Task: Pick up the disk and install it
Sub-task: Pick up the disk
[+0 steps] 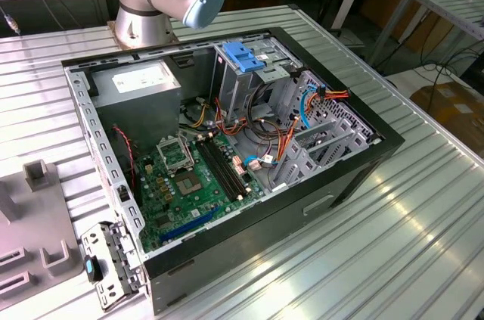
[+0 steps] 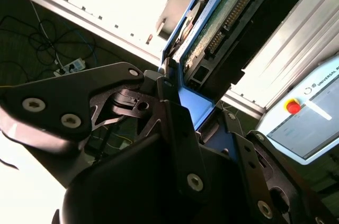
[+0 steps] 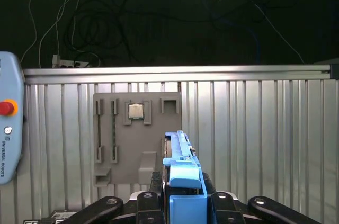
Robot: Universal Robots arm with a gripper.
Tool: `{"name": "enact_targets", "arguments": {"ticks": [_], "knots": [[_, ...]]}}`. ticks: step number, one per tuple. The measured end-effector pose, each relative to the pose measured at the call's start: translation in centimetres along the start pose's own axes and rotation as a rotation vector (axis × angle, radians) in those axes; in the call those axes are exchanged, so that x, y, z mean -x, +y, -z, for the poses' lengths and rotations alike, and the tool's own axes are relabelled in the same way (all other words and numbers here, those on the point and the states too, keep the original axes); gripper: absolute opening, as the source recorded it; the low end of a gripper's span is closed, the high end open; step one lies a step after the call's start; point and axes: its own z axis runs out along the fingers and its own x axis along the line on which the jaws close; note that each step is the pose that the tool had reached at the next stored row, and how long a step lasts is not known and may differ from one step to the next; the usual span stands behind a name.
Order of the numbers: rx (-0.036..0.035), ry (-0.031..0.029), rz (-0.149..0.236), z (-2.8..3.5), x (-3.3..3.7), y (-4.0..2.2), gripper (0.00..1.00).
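Observation:
My gripper (image 2: 172,83) is shut on the disk (image 2: 222,17), a flat drive with a green circuit board face and bright blue carrier rails. In the first wrist view the disk (image 3: 180,152) stands edge-on between the black fingers (image 3: 153,203) of the gripper (image 3: 184,195), raised above a ribbed metal table (image 3: 254,139). The exterior view has the open computer case (image 1: 227,153) lying on the table, with its metal drive bays (image 1: 257,78) at the far side.
A light-blue ribbed latch (image 1: 243,55) tops the drive bay. Orange and blue cables (image 1: 302,108) run beside the motherboard (image 1: 189,176). A grey fixture plate (image 3: 135,139) holds a processor chip (image 3: 136,112). A teach pendant (image 3: 8,128) lies at the table edge. The arm's base (image 1: 151,2) stands behind the case.

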Motion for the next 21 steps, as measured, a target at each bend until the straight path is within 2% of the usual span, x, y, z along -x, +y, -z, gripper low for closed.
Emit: {"name": "enact_targets", "arguments": {"ticks": [21], "knots": [[0.0,0.0,0.0,-0.02,0.0,-0.9,0.37]]}}
